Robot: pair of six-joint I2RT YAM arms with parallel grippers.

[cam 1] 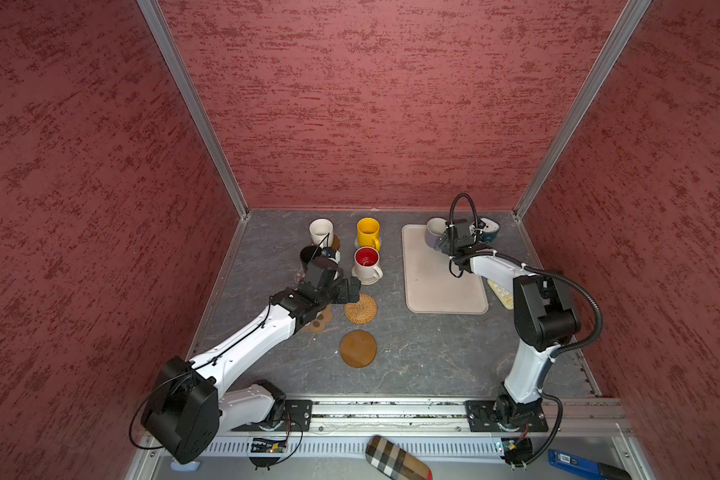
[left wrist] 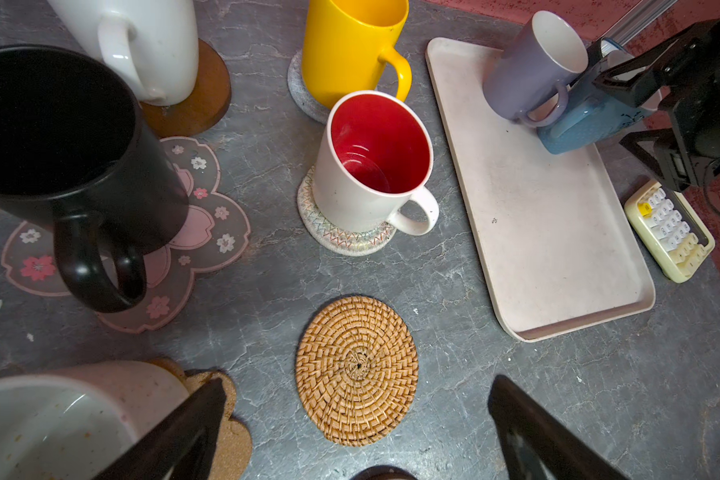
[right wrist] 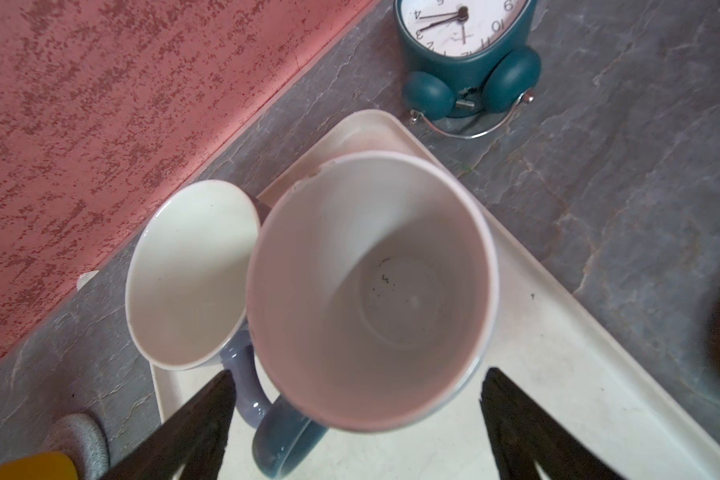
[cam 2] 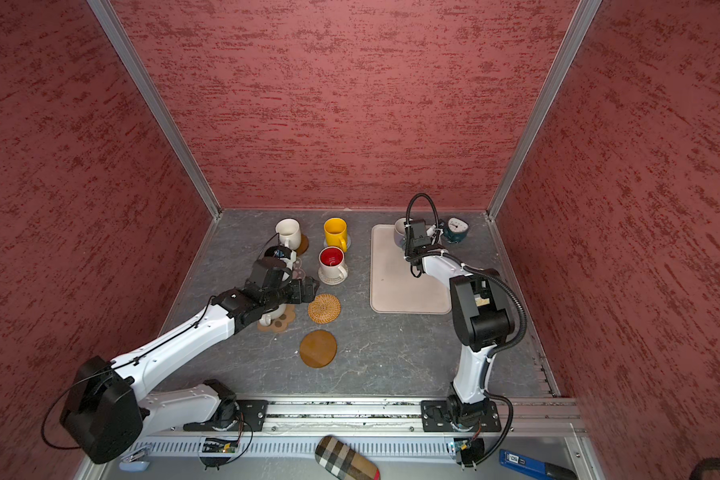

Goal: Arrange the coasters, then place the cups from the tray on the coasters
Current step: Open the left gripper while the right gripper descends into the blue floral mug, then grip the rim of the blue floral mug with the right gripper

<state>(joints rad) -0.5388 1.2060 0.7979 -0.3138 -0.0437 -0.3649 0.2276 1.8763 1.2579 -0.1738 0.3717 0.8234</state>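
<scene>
Five cups stand on coasters at the left: white cup (left wrist: 142, 41) on a wooden disc, yellow cup (left wrist: 350, 50), red-inside cup (left wrist: 374, 166), black cup (left wrist: 59, 137) on the flower coaster (left wrist: 208, 232), and a white cup (left wrist: 59, 419) on the paw coaster (left wrist: 229, 415). The rattan coaster (cam 1: 360, 308) and a wooden disc (cam 1: 358, 348) lie bare. My left gripper (left wrist: 358, 386) hangs open over the rattan coaster, beside the paw-coaster cup. On the tray (cam 1: 441, 286), the blue-handled cup (right wrist: 370, 291) and lavender cup (right wrist: 188, 274) touch. My right gripper (right wrist: 358, 374) is open above the blue-handled cup, one finger on each side.
A teal alarm clock (cam 2: 455, 230) stands to the right of the tray's far right corner. A cream calculator (left wrist: 669, 232) lies right of the tray, under my right arm. Red walls close in the table on three sides.
</scene>
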